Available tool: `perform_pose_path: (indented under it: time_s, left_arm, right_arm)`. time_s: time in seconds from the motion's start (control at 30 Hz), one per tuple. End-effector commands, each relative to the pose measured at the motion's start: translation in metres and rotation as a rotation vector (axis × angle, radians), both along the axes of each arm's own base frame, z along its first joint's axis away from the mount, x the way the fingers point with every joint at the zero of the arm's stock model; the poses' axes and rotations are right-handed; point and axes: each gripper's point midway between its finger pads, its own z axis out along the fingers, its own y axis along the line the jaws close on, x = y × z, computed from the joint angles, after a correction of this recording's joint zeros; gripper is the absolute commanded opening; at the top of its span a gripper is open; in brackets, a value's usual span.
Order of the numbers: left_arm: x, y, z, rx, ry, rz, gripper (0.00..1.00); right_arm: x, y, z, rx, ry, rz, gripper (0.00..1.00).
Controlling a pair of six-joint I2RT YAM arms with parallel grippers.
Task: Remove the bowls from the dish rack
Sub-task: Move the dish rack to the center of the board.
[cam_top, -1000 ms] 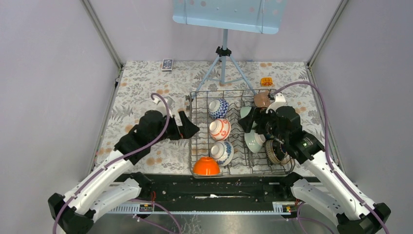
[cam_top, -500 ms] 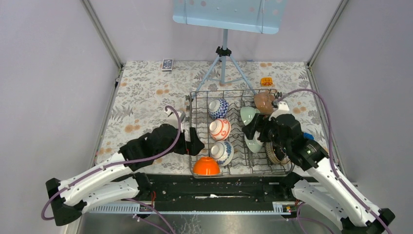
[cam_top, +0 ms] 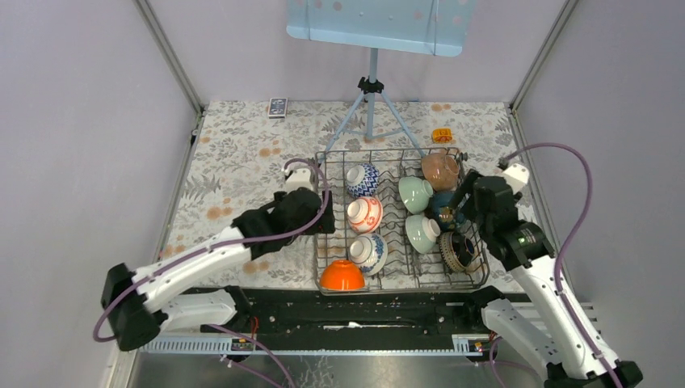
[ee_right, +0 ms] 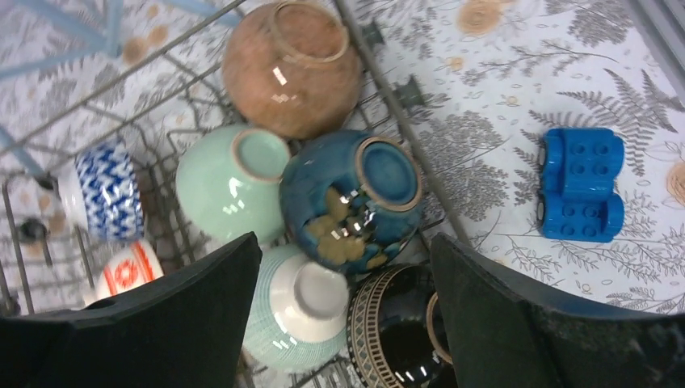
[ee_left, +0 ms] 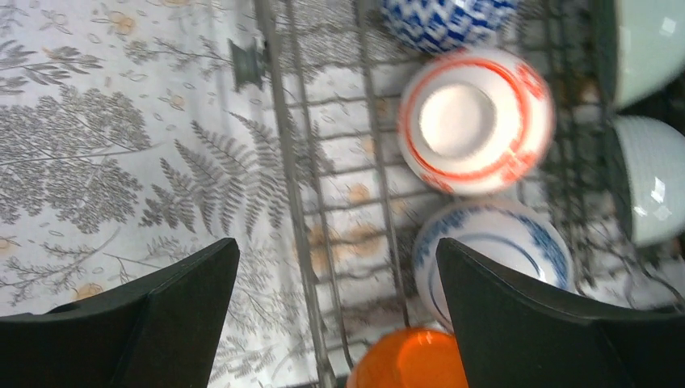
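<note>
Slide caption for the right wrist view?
Open right claw above a dark blue bowl in the dish rack, blue toy brick beside.

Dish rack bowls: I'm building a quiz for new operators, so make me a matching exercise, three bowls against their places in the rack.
1. orange bowl
2. brown bowl
3. red-and-white bowl

A. left row, second from the far end
B. far right corner of the dish rack
C. near left corner

Pairs: 1-C, 2-B, 3-A
</note>
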Motion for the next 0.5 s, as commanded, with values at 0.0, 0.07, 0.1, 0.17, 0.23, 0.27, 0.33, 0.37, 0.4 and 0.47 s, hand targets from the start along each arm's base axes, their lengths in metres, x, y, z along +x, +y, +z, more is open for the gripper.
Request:
perform_pose_path:
  time_s: [0.0,0.07,0.1,0.17,0.23,0.27,0.33,0.37,0.4,0.47]
  left_arm:
    - [0.035,0.009,-0.006,0.023,0.009,0.099,0.96]
    - [0.045,0.018,-0.017,0.014,0.035,0.130,0.93]
    - [0.049,0.023,-0.023,0.001,0.052,0.146,0.91]
    - [0.056,0.028,-0.031,-0.034,0.087,0.160,0.87]
    - [0.061,0.025,-0.033,-0.076,0.094,0.158,0.86]
    - [0.063,0.023,-0.032,-0.086,0.091,0.151,0.86]
    - [0.065,0.019,-0.032,-0.097,0.089,0.135,0.85]
    - [0.066,0.017,-0.033,-0.097,0.090,0.128,0.85]
    - [0.067,0.016,-0.035,-0.095,0.093,0.126,0.85]
    - [0.068,0.012,-0.041,-0.097,0.108,0.115,0.85]
  right_arm:
    - [0.009,-0.022,-0.003,0.060,-0.009,-0.077,0.83]
    - [0.012,-0.036,-0.013,0.084,0.006,-0.130,0.81]
    - [0.013,-0.040,-0.018,0.089,0.011,-0.154,0.80]
    - [0.016,-0.047,-0.029,0.096,0.028,-0.195,0.79]
    - [0.019,-0.051,-0.038,0.120,0.034,-0.224,0.79]
    - [0.021,-0.052,-0.043,0.133,0.038,-0.234,0.79]
    - [0.022,-0.054,-0.054,0.155,0.059,-0.258,0.80]
    - [0.022,-0.055,-0.058,0.170,0.067,-0.264,0.80]
    - [0.023,-0.055,-0.064,0.187,0.076,-0.269,0.80]
    - [0.024,-0.051,-0.072,0.220,0.091,-0.269,0.80]
